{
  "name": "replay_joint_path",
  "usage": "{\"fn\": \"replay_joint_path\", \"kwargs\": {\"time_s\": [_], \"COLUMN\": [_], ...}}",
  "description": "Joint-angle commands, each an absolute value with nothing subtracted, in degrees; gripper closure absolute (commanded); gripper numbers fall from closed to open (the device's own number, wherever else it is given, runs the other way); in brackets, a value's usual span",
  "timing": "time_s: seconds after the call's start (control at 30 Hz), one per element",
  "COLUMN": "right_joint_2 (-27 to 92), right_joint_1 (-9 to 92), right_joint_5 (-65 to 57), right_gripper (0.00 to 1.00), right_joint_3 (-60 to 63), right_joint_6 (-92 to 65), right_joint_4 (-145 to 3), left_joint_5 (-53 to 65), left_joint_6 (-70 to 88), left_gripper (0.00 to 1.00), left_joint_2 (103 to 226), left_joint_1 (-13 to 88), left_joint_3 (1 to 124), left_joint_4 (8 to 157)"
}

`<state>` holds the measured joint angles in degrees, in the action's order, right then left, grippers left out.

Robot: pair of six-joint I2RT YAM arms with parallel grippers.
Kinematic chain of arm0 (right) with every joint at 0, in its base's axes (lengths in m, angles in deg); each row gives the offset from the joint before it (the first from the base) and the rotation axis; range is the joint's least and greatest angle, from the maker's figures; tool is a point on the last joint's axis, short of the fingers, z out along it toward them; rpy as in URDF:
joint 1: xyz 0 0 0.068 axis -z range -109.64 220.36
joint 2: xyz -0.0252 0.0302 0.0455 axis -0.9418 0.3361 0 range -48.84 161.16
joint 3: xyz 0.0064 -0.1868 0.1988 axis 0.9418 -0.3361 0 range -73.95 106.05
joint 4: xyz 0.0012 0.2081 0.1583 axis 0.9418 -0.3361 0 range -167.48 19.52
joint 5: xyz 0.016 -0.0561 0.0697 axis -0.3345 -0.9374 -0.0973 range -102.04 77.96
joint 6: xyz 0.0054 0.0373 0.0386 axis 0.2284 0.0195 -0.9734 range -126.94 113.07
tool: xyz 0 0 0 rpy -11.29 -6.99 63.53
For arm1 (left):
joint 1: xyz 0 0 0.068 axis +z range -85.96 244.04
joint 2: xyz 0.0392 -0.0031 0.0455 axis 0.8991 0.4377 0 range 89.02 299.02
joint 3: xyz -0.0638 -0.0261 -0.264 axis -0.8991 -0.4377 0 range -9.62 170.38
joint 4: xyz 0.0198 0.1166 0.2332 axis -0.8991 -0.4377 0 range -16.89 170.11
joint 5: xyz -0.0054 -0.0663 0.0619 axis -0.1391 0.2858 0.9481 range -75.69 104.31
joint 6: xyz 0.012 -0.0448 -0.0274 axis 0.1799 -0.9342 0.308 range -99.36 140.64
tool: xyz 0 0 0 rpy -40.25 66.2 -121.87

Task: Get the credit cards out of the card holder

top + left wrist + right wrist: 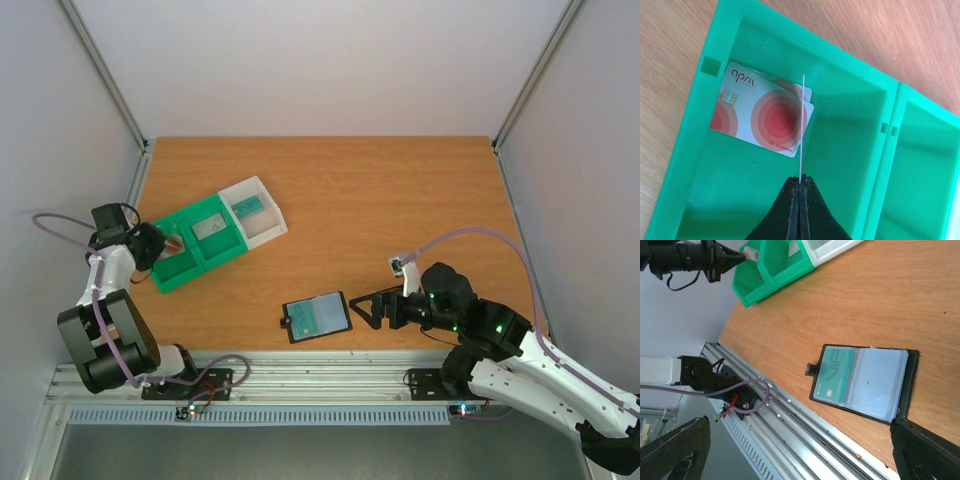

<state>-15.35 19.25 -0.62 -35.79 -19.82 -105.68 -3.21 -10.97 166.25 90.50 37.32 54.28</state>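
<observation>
Wood table (400, 200), one card holder (880, 382), two teal credit cards (834, 376)

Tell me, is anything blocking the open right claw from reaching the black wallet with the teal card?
Nothing visible does. The open right gripper sits beside the wallet, only bare table between them. The wallet lies open, teal card showing.

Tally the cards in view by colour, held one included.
Teal cards: 2 (one in tray, one in card holder)
Grey card: 1
Red-pink cards: 2, stacked
Edge-on card in the left gripper, colour unclear: 1
Total: 6
</observation>
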Motion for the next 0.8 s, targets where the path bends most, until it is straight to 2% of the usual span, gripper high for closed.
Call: {"fn": "replay_joint_path", "kwargs": {"time_s": [0.0, 0.77], "right_joint_2": [-16.49, -15.80], "right_joint_1": [19.13, 19.12], "right_joint_5": [-2.13, -1.49], "right_gripper": [0.02, 0.02], "right_joint_3": [-35.44, -34.18], "right_joint_6": [-18.10, -15.96], "right_joint_4": [-104.84, -106.67], "left_joint_5": [-2.33, 2.39], "left_joint_6": [-10.09, -7.56], "left_gripper": [1.00, 0.99], "left_joint_2": [167.03, 172.43], "left_joint_1": [90.94, 90.93], "left_joint_3": [38.70, 39.82], "left_joint_4": [58.15, 56.58]}}
